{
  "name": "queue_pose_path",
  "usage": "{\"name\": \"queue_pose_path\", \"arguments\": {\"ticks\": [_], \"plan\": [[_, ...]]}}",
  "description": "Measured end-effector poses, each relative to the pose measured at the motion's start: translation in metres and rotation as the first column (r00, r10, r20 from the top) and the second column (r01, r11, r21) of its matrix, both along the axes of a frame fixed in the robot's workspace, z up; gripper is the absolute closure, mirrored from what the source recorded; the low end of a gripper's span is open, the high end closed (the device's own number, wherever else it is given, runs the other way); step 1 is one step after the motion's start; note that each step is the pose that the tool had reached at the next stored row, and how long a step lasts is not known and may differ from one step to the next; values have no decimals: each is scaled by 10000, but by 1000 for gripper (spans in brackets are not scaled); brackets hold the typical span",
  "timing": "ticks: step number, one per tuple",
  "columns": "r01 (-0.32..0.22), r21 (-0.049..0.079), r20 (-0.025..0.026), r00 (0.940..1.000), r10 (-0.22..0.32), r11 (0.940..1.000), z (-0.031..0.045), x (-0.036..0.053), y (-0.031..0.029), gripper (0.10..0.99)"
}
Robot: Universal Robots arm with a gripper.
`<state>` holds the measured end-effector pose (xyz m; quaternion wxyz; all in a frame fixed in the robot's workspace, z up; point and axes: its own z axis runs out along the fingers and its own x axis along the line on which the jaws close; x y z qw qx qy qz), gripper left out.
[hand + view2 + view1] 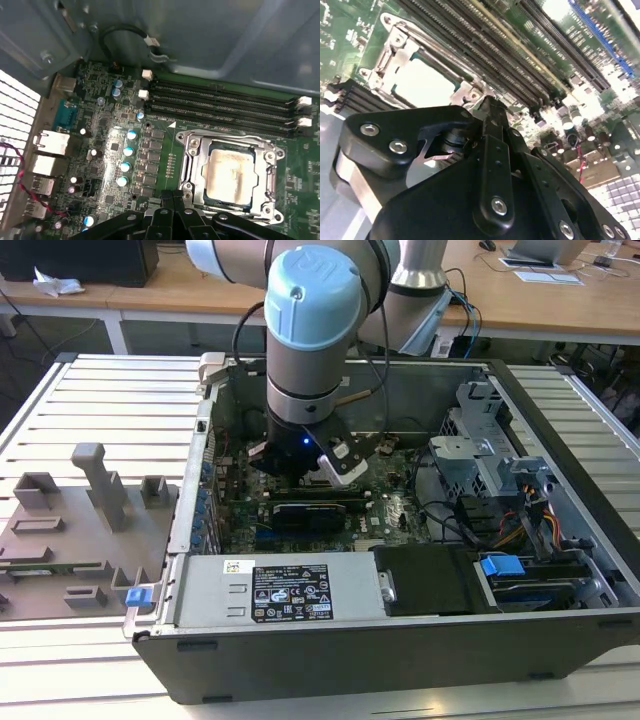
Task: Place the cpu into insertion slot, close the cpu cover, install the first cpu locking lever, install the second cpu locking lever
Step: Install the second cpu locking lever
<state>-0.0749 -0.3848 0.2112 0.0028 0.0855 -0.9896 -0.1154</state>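
Note:
The cpu (230,170) lies flat in the insertion slot (204,175), its pale silver top showing through the window of the cpu cover (192,160). That silver frame lies down over the chip. In the second wrist view the cpu (422,82) and cpu cover (395,50) sit just beyond the fingertips. My gripper (173,200) hangs close above the socket's near edge with its black fingers (490,115) pressed together and nothing seen between them. In the exterior view the gripper (335,465) reaches down into the open computer case, and the arm hides the socket.
Several long black memory slots (220,100) run beside the socket. A black cable (125,35) loops off the grey case wall. A black graphics card (305,515), a power supply (270,590) and a drive cage (480,440) crowd the case.

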Motion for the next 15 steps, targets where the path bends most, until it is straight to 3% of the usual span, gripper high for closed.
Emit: {"name": "queue_pose_path", "arguments": {"ticks": [1, 3, 4, 7, 8, 9, 10, 12, 14, 15], "plan": [[-2, -70, -16, 10000, 2, 10000, 3, 36, 52, 980], [-2, -175, -104, 9999, 0, 9998, 1, 145, 128, 980], [-2, -334, -184, 9998, -4, 9994, -4, 239, 167, 980], [-9, -664, -286, 9996, -10, 9978, -16, 367, 210, 980], [-14, -899, -342, 9994, -17, 9960, -23, 443, 251, 980], [-13, -1220, -366, 9993, -32, 9925, -26, 486, 312, 980], [-17, -1686, -373, 9993, -47, 9857, -26, 504, 409, 980], [-18, -2147, -371, 9993, -63, 9767, -26, 512, 550, 980], [-16, -2259, -370, 9993, -69, 9742, -18, 512, 589, 980], [-16, -2310, -372, 9993, -71, 9730, 22, 511, 602, 980]]}}
